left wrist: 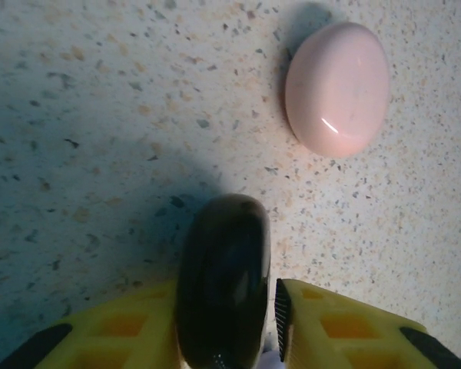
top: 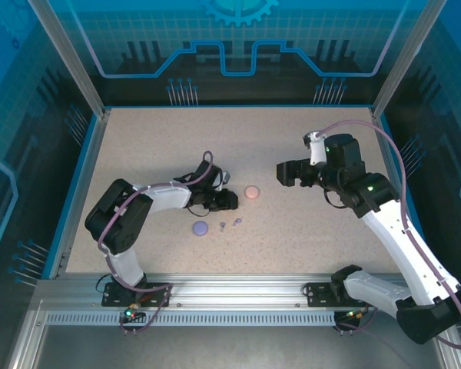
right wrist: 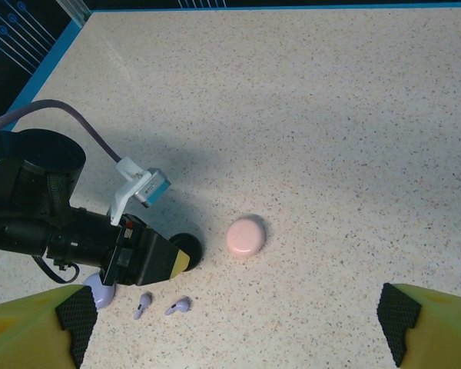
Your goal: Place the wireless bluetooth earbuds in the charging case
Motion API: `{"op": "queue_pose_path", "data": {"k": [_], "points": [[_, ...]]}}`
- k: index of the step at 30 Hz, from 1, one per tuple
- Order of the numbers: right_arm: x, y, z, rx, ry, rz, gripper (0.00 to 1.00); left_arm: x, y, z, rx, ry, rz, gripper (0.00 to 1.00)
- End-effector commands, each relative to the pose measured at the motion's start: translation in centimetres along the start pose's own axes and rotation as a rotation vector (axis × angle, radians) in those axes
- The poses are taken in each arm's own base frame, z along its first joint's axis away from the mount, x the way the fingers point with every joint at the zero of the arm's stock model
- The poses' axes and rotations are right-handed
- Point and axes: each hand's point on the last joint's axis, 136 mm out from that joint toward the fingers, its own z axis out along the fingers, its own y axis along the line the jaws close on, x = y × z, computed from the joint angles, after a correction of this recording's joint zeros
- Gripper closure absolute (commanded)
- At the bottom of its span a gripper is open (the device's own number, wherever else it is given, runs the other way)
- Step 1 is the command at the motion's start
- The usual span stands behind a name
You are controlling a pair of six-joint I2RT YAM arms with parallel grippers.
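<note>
The left gripper (left wrist: 227, 296) had its jaws slightly apart around a glossy black round case (left wrist: 223, 269) standing on edge. Two lavender stemmed earbuds (right wrist: 178, 306) lay on the speckled surface (right wrist: 353, 115) beside a lavender round case (right wrist: 100, 290). The right gripper (right wrist: 234, 315) had its jaws wide apart.

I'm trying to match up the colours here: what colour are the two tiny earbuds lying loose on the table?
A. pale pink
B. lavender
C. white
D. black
B: the two earbuds lying on the speckled table are lavender, the same shade as the lavender case near them.
</note>
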Motion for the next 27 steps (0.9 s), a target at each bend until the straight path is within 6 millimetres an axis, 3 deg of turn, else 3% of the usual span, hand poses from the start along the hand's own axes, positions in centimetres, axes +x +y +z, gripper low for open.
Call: {"op": "queue_pose_path", "data": {"k": [1,7,13,19,27], "points": [[0.2,-0.4,-0.6,0.0,0.003,0.005,0.0,-0.2,1.3,-0.3,-0.052,-0.015,-0.01,0.6],[0.2,0.0,-0.8,-0.025,0.017,0.007,0.0,-0.7,1.4,-1.8,-0.057,-0.054,0.004,0.51],[0.5,0.0,-0.5,-0.023,0.053,-0.001,0.0,-2.1,1.5,-5.5,-0.081,-0.147,0.026,0.46],[1.6,0.7,0.7,-0.052,0.13,-0.054,0.0,-3.6,2.0,-11.0,-0.09,-0.295,0.027,0.43],[3.5,3.1,3.3,-0.071,0.25,-0.192,0.0,-4.6,3.3,-19.7,-0.162,-0.524,0.02,0.31]]}}
